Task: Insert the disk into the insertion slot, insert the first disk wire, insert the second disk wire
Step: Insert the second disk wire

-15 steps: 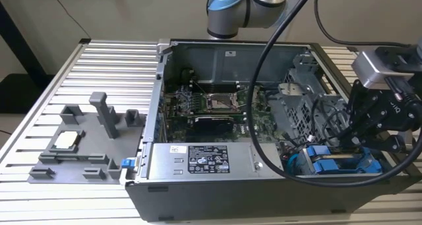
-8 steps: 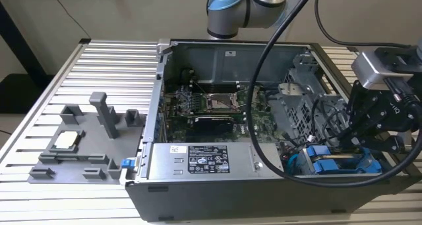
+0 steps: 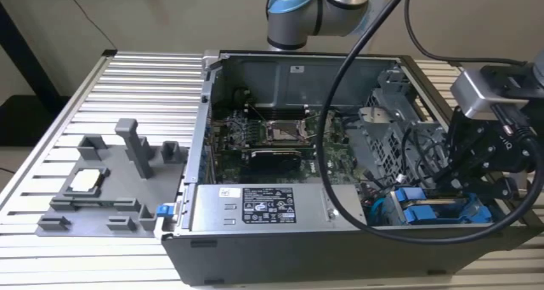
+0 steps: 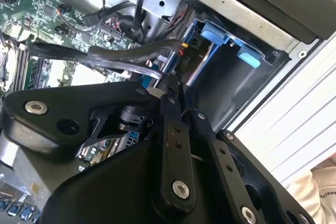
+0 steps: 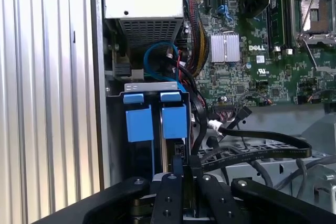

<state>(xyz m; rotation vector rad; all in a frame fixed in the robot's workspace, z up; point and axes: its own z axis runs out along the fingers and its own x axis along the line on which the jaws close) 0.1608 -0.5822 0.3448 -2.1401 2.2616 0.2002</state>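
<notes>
The exterior view shows an open computer case (image 3: 281,252) lying on a ribbed metal surface (image 3: 144,86), its near wall toward the camera. Just behind that wall, at the case's near corner on the exterior view's right, the disk (image 3: 429,212) sits in its bright blue carrier inside the insertion slot (image 3: 386,208), with only the blue clips and frame showing. The gripper (image 3: 455,178) hangs directly over that corner, its black linkage reaching down to just above the blue carrier. In the first wrist view the fingers (image 5: 173,182) appear drawn close together, reaching in beside the blue carrier (image 5: 155,121) seated in the bay, but what, if anything, they hold cannot be told. In the second wrist view the same narrow fingers (image 4: 170,95) meet close to a bundle of black cables (image 4: 121,56) that crosses in front of the blue frame (image 4: 220,38). Further along the near wall, toward the exterior view's left, lies the grey power-supply box (image 3: 259,207) with its white sticker. Beyond it the green motherboard (image 3: 272,143) covers the floor of the case, and a grey metal cage (image 3: 386,121) stands along the side on the exterior view's right. Outside the case, near the surface's edge on the exterior view's left, a grey fixture (image 3: 111,181) holds a small pale part. At the far edge the robot arm (image 3: 319,9) rises behind the case.
</notes>
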